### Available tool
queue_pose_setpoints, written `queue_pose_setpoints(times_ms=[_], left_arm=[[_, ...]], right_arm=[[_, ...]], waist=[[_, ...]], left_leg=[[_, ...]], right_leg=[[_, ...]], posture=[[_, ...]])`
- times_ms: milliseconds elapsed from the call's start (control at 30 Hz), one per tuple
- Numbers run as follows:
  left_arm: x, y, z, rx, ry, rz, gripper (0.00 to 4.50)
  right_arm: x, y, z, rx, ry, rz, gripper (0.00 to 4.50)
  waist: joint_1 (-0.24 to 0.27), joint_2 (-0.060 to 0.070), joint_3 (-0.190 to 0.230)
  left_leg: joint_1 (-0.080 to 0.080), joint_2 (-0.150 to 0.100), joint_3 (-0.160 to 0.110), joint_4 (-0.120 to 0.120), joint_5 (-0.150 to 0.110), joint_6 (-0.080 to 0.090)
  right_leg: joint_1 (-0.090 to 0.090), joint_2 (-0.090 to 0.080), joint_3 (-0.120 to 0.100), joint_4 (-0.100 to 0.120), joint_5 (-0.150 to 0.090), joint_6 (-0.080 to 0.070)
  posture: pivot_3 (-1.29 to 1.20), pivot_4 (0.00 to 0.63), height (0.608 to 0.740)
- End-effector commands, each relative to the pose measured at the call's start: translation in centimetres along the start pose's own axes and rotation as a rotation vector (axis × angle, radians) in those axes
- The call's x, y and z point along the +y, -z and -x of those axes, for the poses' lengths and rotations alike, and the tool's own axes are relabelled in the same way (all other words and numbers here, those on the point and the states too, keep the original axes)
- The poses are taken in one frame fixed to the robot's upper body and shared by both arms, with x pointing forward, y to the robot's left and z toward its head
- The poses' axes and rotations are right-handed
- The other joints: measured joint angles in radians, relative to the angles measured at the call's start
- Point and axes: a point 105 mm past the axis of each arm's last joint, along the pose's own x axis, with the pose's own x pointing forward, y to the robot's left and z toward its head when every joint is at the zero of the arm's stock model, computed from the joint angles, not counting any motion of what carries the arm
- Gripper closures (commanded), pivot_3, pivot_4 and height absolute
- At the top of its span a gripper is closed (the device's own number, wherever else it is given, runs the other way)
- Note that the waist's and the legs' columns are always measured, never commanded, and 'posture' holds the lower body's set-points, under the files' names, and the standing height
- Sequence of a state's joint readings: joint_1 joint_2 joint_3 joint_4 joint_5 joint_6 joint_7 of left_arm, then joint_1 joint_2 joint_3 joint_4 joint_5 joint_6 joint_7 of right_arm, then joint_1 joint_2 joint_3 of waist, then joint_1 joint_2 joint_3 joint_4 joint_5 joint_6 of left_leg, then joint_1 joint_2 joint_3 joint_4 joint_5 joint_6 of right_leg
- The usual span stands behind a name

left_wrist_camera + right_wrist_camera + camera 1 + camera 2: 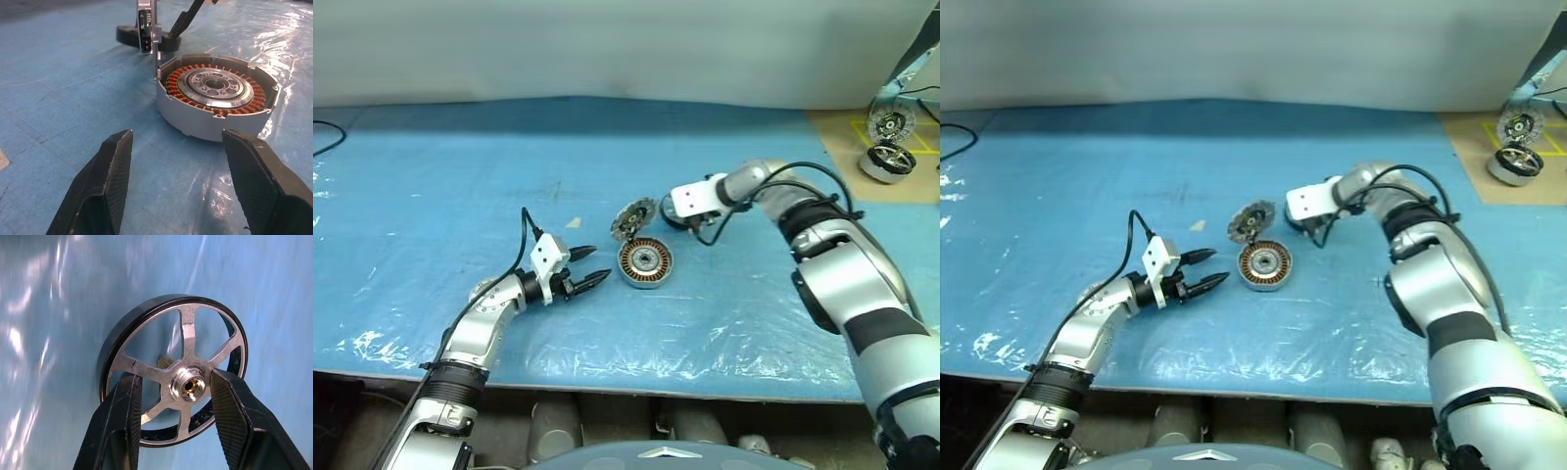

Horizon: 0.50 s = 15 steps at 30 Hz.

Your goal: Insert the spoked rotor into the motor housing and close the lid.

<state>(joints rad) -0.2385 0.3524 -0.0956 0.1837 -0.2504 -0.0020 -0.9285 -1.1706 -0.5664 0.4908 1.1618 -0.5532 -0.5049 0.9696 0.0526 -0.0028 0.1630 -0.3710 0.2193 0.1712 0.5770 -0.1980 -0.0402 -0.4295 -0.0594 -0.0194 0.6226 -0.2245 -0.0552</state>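
Left gripper point(588, 265) wide, empty, beside motor housing point(645, 262), windings up; right gripper point(178, 396) clamps spoked rotor point(173, 369).

My left end effector point(590, 267) points level, fingers point(110, 181) spread. My right end effector point(171, 396) angles downward, fingers point(122, 421) closed on the rotor point(186, 342).

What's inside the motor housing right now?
The motor housing is open-topped: a ring of copper windings surrounds a silver central hub. No rotor is in it. The spoked rotor sits between the right gripper fingers. The housing's floor beneath the windings is hidden.
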Motion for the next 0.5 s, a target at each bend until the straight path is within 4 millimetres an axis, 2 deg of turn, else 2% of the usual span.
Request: queue_pose_setpoints(times_ms=[33, 167, 233, 300, 400, 500], left_arm=[[0.2, -1.3, -0.5, -0.034, 0.013, -0.04, 1.48], [0.5, -1.6, -0.9, -0.041, 0.028, -0.042, 1.48], [0.7, -1.8, -1.2, -0.049, 0.036, -0.041, 1.48], [0.8, -1.9, -1.3, -0.057, 0.048, -0.041, 1.48], [0.6, -2.0, -1.2, -0.063, 0.083, -0.044, 1.48], [0.4, -1.8, -1.0, -0.059, 0.109, -0.049, 1.48]], right_arm=[[-0.6, 1.0, 2.3, -0.019, 0.081, -0.022, 2.79], [0.9, 2.3, 4.1, -0.036, 0.116, -0.13, 2.79], [2.1, 1.9, 4.8, -0.082, 0.122, -0.204, 2.79], [3.3, -0.3, 5.6, -0.228, 0.116, -0.339, 2.79], [3.9, -4.2, 7.1, -0.461, 0.149, -0.533, 2.79], [5.2, -6.7, 8.1, -0.582, 0.121, -0.642, 2.79]], waist=[[-0.001, 0.0, 0.0], [-0.007, -0.001, 0.0], [-0.007, -0.001, 0.0], [-0.007, -0.001, 0.001], [-0.011, -0.001, 0.001], [-0.004, -0.001, 0.001]], left_leg=[[0.0, -0.002, 0.0, 0.0, 0.0, 0.0], [0.001, -0.001, 0.0, 0.0, 0.0, 0.0], [0.002, -0.002, 0.0, 0.0, 0.0, 0.0], [0.002, -0.002, 0.0, 0.0, 0.0, 0.0], [0.003, -0.001, 0.0, -0.002, 0.0, 0.0], [0.005, -0.001, 0.0, -0.002, 0.0, 0.0]], right_leg=[[0.0, 0.0, 0.0, 0.0, 0.0, 0.0], [0.0, 0.002, 0.0, 0.0, 0.0, 0.0], [0.0, 0.002, 0.001, 0.001, 0.0, 0.0], [0.0, 0.002, 0.001, 0.0, 0.0, 0.0], [0.0, 0.003, 0.003, -0.001, 0.0, 0.001], [0.001, 0.003, 0.003, 0.0, 0.0, 0.001]], posture=[[0.0, 0.15, 0.74], [0.0, 0.15, 0.74], [0.0, 0.15, 0.74], [0.0, 0.15, 0.74], [0.0, 0.15, 0.74], [0.0, 0.15, 0.74]])
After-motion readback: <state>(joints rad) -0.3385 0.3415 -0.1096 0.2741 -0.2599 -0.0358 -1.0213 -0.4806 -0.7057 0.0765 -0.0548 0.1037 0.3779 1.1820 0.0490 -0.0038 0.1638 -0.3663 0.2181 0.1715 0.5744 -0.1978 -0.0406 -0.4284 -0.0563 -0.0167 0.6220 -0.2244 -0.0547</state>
